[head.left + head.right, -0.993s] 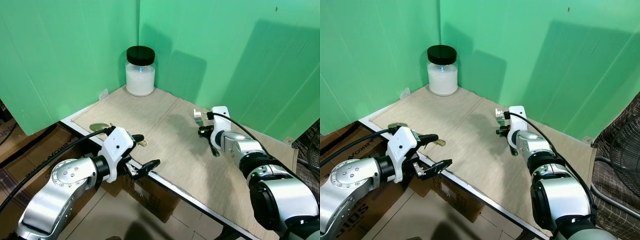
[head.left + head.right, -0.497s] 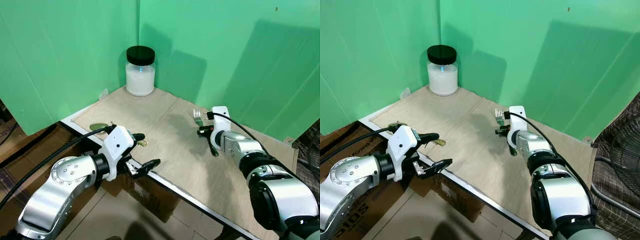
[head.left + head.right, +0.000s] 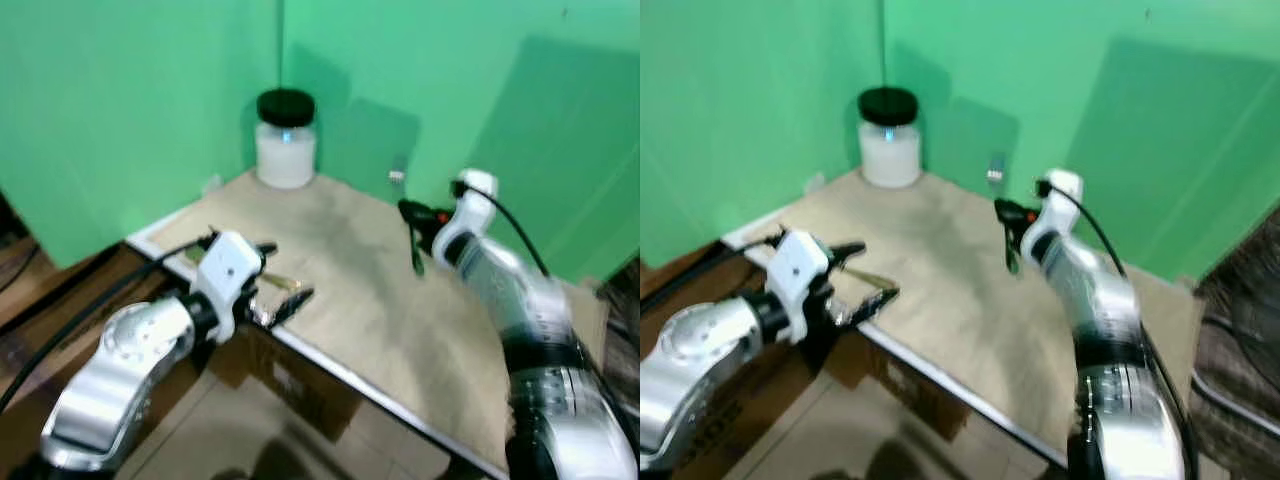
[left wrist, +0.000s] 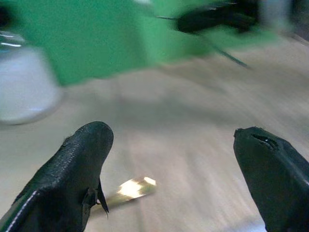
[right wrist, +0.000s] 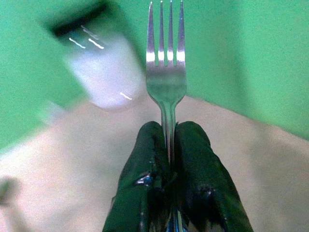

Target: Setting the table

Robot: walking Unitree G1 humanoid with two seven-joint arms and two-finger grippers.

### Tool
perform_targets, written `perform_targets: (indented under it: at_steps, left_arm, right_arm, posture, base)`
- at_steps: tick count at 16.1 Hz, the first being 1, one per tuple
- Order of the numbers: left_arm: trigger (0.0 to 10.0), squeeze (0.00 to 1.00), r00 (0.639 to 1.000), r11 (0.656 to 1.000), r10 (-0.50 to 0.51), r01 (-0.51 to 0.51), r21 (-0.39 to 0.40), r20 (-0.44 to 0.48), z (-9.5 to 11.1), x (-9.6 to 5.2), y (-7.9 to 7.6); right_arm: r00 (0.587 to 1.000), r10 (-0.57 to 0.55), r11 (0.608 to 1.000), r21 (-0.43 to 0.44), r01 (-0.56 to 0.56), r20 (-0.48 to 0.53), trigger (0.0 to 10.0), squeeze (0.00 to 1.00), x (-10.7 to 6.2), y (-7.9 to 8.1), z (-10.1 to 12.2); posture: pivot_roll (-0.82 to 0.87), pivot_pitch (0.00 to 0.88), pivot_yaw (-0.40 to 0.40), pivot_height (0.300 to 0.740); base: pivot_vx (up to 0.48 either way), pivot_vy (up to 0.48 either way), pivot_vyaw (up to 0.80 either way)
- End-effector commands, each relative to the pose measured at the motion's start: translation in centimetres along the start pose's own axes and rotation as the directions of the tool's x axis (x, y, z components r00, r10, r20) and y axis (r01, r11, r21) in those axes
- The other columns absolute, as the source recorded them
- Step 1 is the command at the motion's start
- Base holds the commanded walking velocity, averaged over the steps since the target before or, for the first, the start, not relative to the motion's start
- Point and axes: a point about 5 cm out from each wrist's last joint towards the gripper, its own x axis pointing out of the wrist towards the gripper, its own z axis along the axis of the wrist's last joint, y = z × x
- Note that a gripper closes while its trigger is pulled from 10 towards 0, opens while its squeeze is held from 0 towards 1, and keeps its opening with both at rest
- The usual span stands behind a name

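The right gripper (image 5: 169, 145) has its two black fingers pressed tight on the handle of a fork (image 5: 166, 72). The fork points up and away, with its tines past the fingertips. From the head, the fork (image 3: 398, 178) is up in the air at about 1 o'clock, above the far part of the table (image 3: 340, 290).

The left gripper (image 3: 283, 300) is raised at about 8 o'clock, by the near edge of the table. Its fingers (image 4: 77, 169) are spread wide and hold nothing. A small gold thing (image 4: 133, 188) lies on the table between them. It is too blurry to say what it is.

The step in hand looks like carrying the fork to its place. To do it well, the right arm should keep its tight pinch so the fork does not slip or spin. It should come down slowly and lay the fork flat before letting go. It should stay away from the jar (image 3: 286, 140). The pictures are blurry, so slow moves would be best.

The table has a flat tan top. The jar is white with a black lid and stands in the far corner at about 11 o'clock. Green walls (image 3: 130, 90) stand behind the table. Brown boxes (image 3: 300, 385) sit under the near edge.
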Motion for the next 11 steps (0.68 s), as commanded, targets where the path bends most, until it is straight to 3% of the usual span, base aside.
perform_targets:
  at_steps: [1,2,3,4,7,9,11]
  left_arm:
    - [10.0,0.00,0.998,0.998,0.061,-0.061,0.016,0.020,0.5,0.2,0.1]
    - [10.0,0.00,0.995,0.995,0.094,-0.095,0.007,0.034,0.5,0.3,0.1]
    - [10.0,0.00,0.977,0.980,0.200,-0.198,-0.035,0.077,0.8,0.6,0.1]
    - [10.0,0.00,0.966,0.970,0.241,-0.236,-0.057,0.093,1.1,0.6,0.0]
    - [10.0,0.00,0.942,0.946,0.322,-0.315,-0.077,0.092,1.0,0.2,-0.1]
    - [10.0,0.00,0.934,0.937,0.348,-0.346,-0.039,0.081,1.2,0.2,0.0]
    - [10.0,0.00,0.924,0.926,0.377,-0.374,-0.051,0.069,0.9,0.1,0.3]
  right_arm:
    - [0.996,0.023,1.000,-0.009,-0.023,0.081,0.0,0.00,-1.1,1.1,1.5]
    - [0.993,0.030,1.000,-0.007,-0.030,0.110,0.0,0.00,-1.8,1.5,1.5]
    - [0.979,-0.030,0.993,-0.106,0.052,0.200,10.0,0.00,-4.1,2.0,1.2]
    - [0.957,-0.052,0.982,-0.162,0.102,0.286,10.0,0.00,-5.8,2.6,1.8]
    - [0.949,-0.063,0.948,-0.279,0.153,0.308,10.0,0.00,-8.6,4.3,1.8]
    - [0.940,-0.091,0.944,-0.271,0.186,0.330,10.0,0.00,-9.2,4.7,2.0]
    - [0.935,-0.127,0.931,-0.286,0.228,0.331,10.0,0.00,-9.1,4.6,1.4]
  posture:
    - [0.04,0.000,-0.090,0.740]
    - [0.03,0.000,-0.087,0.740]
    - [0.02,0.000,-0.080,0.740]
    - [0.02,0.000,-0.081,0.740]
    - [0.02,0.000,-0.091,0.740]
    - [0.03,0.000,-0.092,0.740]
    - [0.02,0.000,-0.087,0.740]
  base:
    - [0.000,0.000,0.00]
    - [0.000,0.000,0.00]
    - [0.000,0.000,0.00]
    - [0.000,0.000,0.00]
    - [0.000,0.000,-0.17]
    - [0.000,0.000,-0.80]
    - [0.000,0.000,-0.80]
